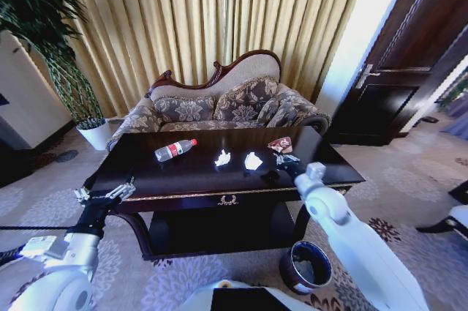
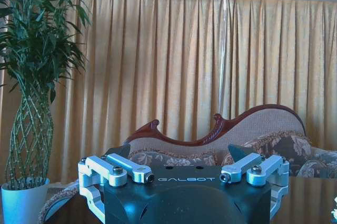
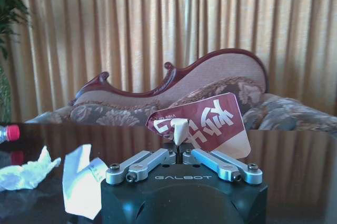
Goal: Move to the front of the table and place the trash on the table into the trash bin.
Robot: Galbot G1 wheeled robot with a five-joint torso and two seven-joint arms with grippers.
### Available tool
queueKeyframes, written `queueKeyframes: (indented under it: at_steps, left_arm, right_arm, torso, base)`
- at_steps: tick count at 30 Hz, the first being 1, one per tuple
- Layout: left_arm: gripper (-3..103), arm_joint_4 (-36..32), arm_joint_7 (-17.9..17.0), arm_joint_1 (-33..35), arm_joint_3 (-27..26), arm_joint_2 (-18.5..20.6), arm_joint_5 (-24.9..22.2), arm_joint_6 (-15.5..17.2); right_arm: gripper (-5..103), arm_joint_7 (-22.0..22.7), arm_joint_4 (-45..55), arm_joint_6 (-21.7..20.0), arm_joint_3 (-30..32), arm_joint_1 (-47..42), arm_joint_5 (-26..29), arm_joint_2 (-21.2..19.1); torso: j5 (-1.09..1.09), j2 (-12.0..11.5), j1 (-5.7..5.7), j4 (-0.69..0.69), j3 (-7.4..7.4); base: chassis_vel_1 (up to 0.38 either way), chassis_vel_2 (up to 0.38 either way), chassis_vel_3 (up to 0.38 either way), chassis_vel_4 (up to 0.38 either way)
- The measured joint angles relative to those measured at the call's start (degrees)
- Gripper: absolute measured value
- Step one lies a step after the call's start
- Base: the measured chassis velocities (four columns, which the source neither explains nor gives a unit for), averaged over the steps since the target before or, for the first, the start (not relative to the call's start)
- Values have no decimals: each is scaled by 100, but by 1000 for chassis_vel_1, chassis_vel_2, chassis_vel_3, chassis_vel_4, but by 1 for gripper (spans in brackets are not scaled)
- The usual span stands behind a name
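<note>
Patterned carpet under a dark table (image 1: 183, 179), curtains behind.
Nearest, the trash bin (image 1: 306, 267) stands on the floor by the table's front right corner. The left gripper (image 1: 104, 195) hovers at the front left edge, fingers spread and empty. The right gripper (image 1: 287, 164) is over the tabletop, clenched on a red-and-white wrapper (image 3: 208, 124). Two paper wads (image 1: 238, 159) lie just left of it, the bottle (image 1: 175, 150) further left, the sofa (image 1: 227, 102) beyond.
</note>
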Motion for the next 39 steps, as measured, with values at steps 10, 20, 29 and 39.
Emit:
queueKeyframes:
  at_steps: [10, 20, 29, 39]
  left_arm:
    - [100, 34, 32, -114, -13, -157, -32, -12]
    - [100, -83, 54, -27, -122, -71, -249, 330]
    - [100, -123, -196, -151, -89, 79, -513, 1150]
    - [100, -126, -232, -151, -152, 177, -496, 1185]
  right_arm:
    - [2, 324, 1502, 66, 912, -1357, 26, 141]
    - [2, 324, 1787, 189, 1019, -1826, -452, 453]
    - [2, 280, 1698, 189, 934, -1780, -663, 563]
    - [1, 119, 1677, 179, 804, -1813, -869, 713]
  torso:
    - [-2, 1, 0, -1, 0]
    - [0, 0, 0, 1, 0]
    - [0, -1, 1, 1, 1]
    - [-1, -1, 0, 1, 1]
  base:
    - [0, 0, 0, 0]
    - [0, 0, 0, 0]
    - [0, 0, 0, 0]
    - [0, 0, 0, 0]
